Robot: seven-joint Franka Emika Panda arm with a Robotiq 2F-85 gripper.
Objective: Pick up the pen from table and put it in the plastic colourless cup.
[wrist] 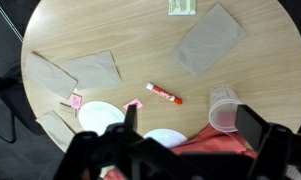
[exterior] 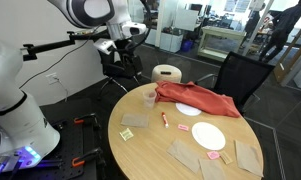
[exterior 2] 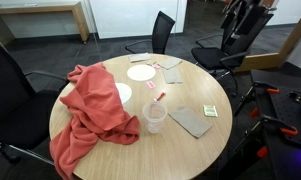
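Pen [wrist: 163, 95] lies apart from cup [wrist: 223, 108] (gap plain in wrist view).

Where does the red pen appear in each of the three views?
Exterior view: pen just below centre, lower right of the clear cup.
Exterior view: pen near centre, just above the clear cup.
Wrist view: pen at centre, left of the clear cup.
Shared landmark: the clear cup.

Dark grey floor [exterior 2: 50, 55], black office chairs [exterior 2: 162, 30], white wall [exterior 2: 120, 15], bright open office [exterior: 220, 20] beyond.
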